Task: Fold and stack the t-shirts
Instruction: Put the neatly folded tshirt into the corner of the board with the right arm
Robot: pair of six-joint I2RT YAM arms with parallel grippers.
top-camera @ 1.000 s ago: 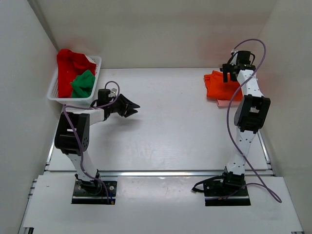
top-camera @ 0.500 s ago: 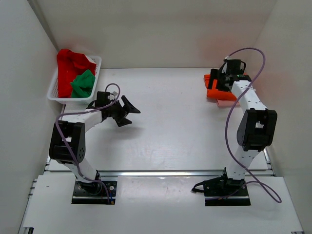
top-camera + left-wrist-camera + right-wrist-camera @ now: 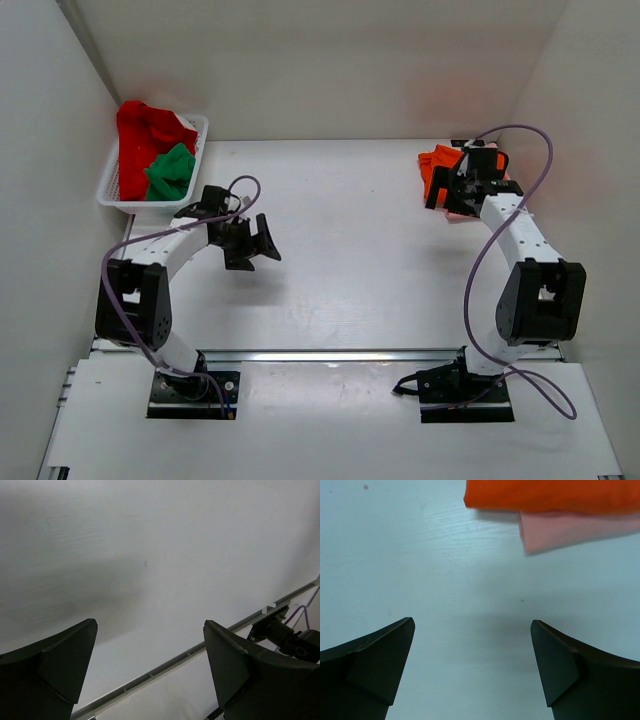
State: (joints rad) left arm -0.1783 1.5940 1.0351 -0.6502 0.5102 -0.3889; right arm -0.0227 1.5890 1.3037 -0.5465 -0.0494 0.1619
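Here the white table (image 3: 350, 260) shows the task at about its midpoint, to judge by how the cloth lies. The white slotted basket (image 3: 112, 192) at the far left holds two unfolded garments: the red t-shirt (image 3: 140, 125), heaped against the back rim, and the green t-shirt (image 3: 170, 172), bunched in front of it. At the far right lies the stack: the orange t-shirt (image 3: 550, 492), folded, on top of the salmon-pink t-shirt (image 3: 575, 527), whose edge shows beneath its near side.

The step in hand appears to be the interval between garments, since neither arm holds cloth. The next move calls for a reach into the basket, probably by the nearer left arm. It would take one crumpled shirt and carry it to the bare middle of the table, where both arms can spread it.

The left arm lies low, its forearm directed rightward from beside the basket. The left gripper (image 3: 262, 250) has its jaws spread wide, with only bare table between them. The right arm runs up the right side and bends over the stack's near edge. The right gripper (image 3: 472, 622) points down, jaws wide and empty. From above the arm hides part of the stack, but the wrist view suggests the fingertips stand clear of the cloth.
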